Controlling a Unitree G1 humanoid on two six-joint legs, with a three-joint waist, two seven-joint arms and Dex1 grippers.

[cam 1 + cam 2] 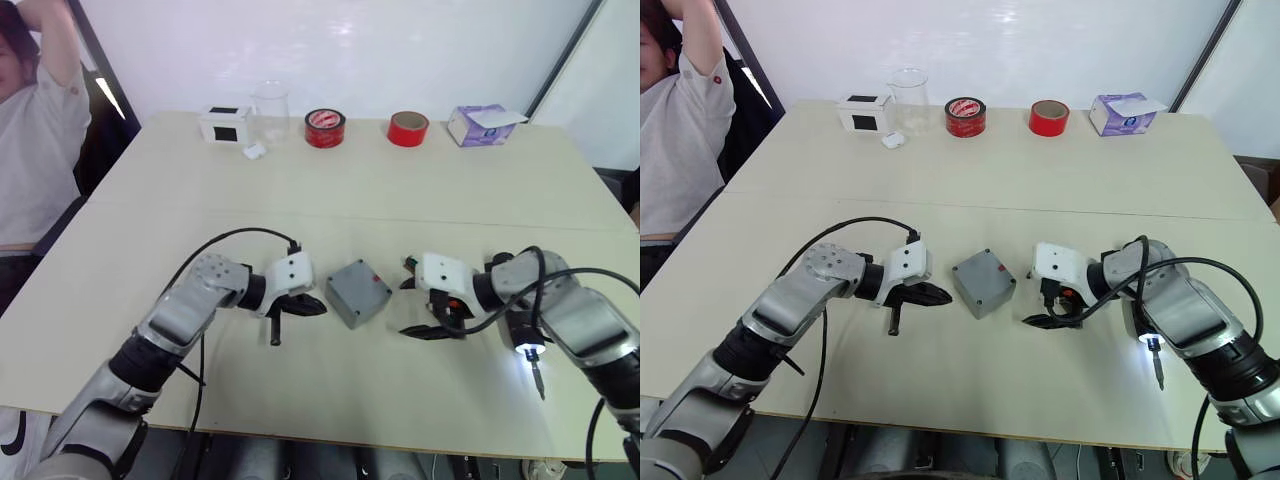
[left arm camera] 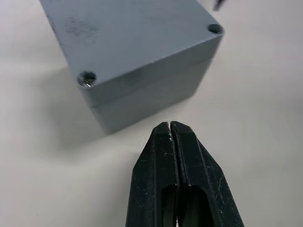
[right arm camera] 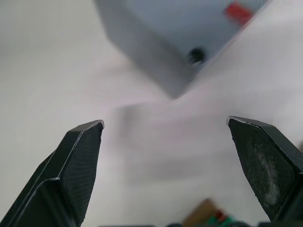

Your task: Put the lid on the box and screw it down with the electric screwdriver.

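Observation:
The grey box (image 1: 352,305) stands at the middle of the table with the lid (image 2: 132,33) lying flat on top of it. A seam runs between the two, and the lid's corner screw holes and a small red mark (image 3: 239,12) show. My left gripper (image 1: 320,306) is shut and empty, with its tip above the table just to the left of the box. To the right of the box my right gripper (image 1: 405,308) is open, empty and pointing at it. The electric screwdriver (image 1: 530,355) is by my right forearm with its light on and its bit pointing toward the table's front edge.
Small green-and-brown pieces (image 1: 410,262) lie just behind my right gripper. Along the far edge stand a white-and-black box (image 1: 225,123), a clear beaker (image 1: 270,112), two red tape rolls (image 1: 324,128), (image 1: 408,128) and a purple tissue box (image 1: 483,124). A person (image 1: 30,130) sits at the far left.

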